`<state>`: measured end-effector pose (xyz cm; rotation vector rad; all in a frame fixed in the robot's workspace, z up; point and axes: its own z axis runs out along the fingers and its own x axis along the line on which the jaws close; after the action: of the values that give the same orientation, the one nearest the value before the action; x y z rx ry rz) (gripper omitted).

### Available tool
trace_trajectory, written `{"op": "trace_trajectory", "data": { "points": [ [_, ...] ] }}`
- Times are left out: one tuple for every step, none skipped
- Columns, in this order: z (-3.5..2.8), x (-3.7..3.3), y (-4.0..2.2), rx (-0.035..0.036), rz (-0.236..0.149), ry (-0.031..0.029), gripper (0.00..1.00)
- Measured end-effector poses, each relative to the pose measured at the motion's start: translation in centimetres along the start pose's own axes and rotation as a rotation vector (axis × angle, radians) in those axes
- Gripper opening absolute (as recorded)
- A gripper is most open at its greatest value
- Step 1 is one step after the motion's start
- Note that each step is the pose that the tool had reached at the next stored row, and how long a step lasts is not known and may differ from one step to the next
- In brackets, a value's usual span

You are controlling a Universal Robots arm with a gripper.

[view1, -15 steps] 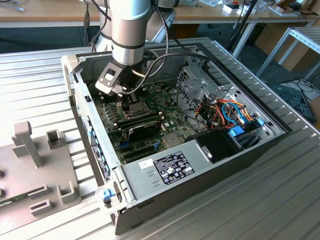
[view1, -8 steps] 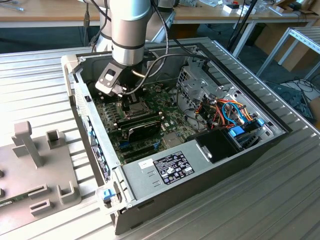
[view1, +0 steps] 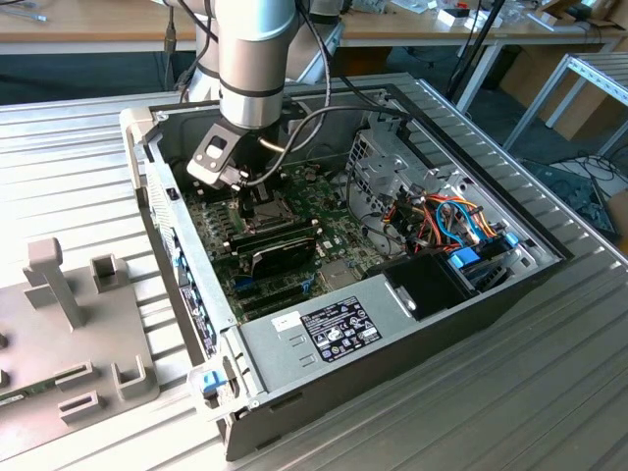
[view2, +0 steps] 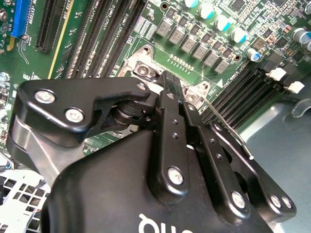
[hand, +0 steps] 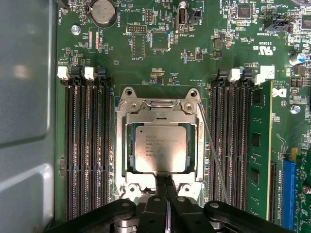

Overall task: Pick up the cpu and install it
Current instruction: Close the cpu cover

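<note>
**Hanging over the socket frame [hand: 160, 112], black fingers [hand: 160, 188] pressed together; cpu [hand: 159, 148] seated inside**

Both wrist views show the arm's two fingers [view2: 171, 104] drawn narrow, tip against tip, with nothing held between them. They sit at one edge of the socket frame. Whether they touch its metal cannot be told.

The cpu lies flat within the frame, just beside the fingertips. Its dull silver top faces up and the frame borders it on all four sides. A thin wire lever [hand: 213, 155] runs along one side of the frame.

Rows of black memory slots [hand: 87, 145] flank the frame on two opposite sides. The green motherboard [hand: 146, 48] spreads out around it, and a round coin battery [hand: 103, 10] sits well apart from the frame near the board's edge.

In the exterior view, the arm [view1: 255, 59] reaches down into an open computer case [view1: 343, 392], straight above the frame. A grey labelled metal box lies inside the case well apart from the frame.

The case rests on a ribbed metal table [view1: 78, 157]. A grey fixture plate [view1: 69, 334] stands well apart from the frame, toward the exterior view's left.
</note>
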<state>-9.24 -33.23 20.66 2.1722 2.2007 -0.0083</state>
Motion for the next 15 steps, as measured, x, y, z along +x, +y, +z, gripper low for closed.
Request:
{"op": "trace_trajectory", "data": {
  "points": [
    [-0.02, 0.0, 0.0, -0.0001, 0.0, 0.0002, 0.11],
    [-0.16, 0.0, 0.01, -0.0001, 0.0, 0.0001, 0.11],
    [-0.34, -0.01, 0.01, 0.0, 0.0, 0.0, 0.11],
    [-0.51, -0.02, 0.02, 0.0, 0.0, 0.0, 0.11],
    [-0.64, -0.02, 0.02, 0.0, 0.0, 0.0, 0.11],
    [-0.77, -0.03, 0.02, 0.0, 0.0, -0.0001, 0.11],
    [-0.9, -0.03, 0.03, 0.0, 0.0, 0.0, 0.11],
    [-1.01, -0.04, 0.03, -0.0001, 0.0, -0.0001, 0.11],
    [-1.24, -0.05, 0.04, -0.0003, 0.0, -0.0002, 0.11],
    [-1.39, -0.06, 0.04, -0.0004, 0.0, -0.0001, 0.11],
    [-1.48, -0.06, 0.05, -0.0005, 0.0, -0.0001, 0.11],
    [-1.71, -0.07, 0.05, -0.0005, 0.0, -0.0001, 0.11],
    [-2.0, -0.08, 0.06, -0.0007, 0.0, -0.0001, 0.11],
    [-2.2, -0.09, 0.07, -0.0008, 0.0, -0.0003, 0.11],
    [-2.39, -0.09, 0.07, -0.0013, 0.0, -0.0004, 0.11]
  ]
}}
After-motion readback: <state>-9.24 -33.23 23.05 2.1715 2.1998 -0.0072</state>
